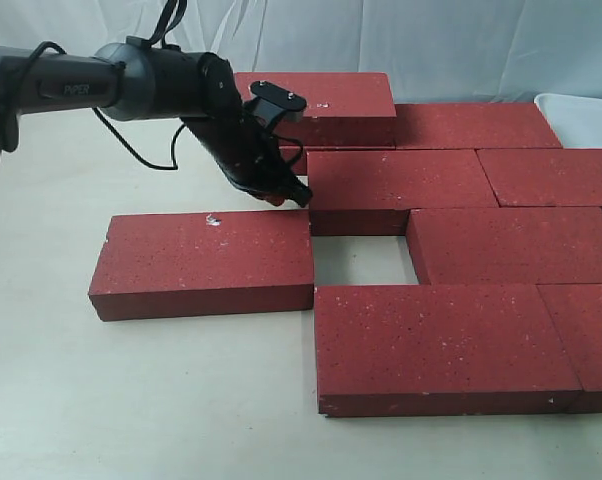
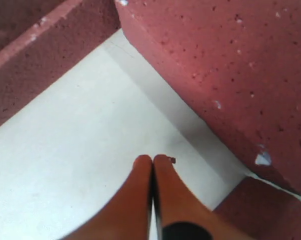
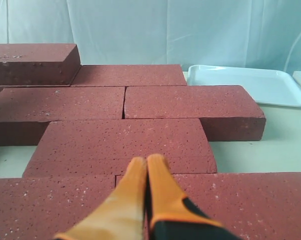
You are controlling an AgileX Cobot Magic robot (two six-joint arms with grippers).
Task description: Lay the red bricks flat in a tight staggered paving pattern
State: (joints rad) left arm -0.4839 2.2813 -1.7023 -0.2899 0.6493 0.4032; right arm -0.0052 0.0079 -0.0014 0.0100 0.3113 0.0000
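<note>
Dark red bricks (image 1: 451, 335) lie flat on a pale bench (image 1: 101, 400). Several are cut off where the rows run past the right edge of the exterior view, so they cannot be counted. The left arm (image 1: 131, 85) reaches in from the left and hides part of the far bricks behind it. The left end effector (image 1: 289, 195) hangs low at the near left corner of a middle-row brick (image 1: 401, 180); whether it touches that brick cannot be told. In the left wrist view its two fingers (image 2: 135, 190) are pressed together with nothing between them, over bare bench, with blurred brick faces on either side. The right end effector (image 3: 146, 159) does not appear in the exterior view. Its own wrist view shows orange fingers (image 3: 125, 200) clenched on nothing above the bricks, though how high above them is unclear.

A left brick (image 1: 206, 262) lies at the near left, sticking out from the group, with its right end close against the paved bricks. To its right, a square gap (image 1: 361, 258) of bare bench sits open between the bricks. A far brick (image 1: 321, 98) lies stacked on top of the others at the far left of the group. A white tray (image 1: 586, 115) sits on the bench at the far right, just beside the far bricks and mostly cut off in the exterior view. A pale cloth (image 1: 431, 40) hangs behind everything.
</note>
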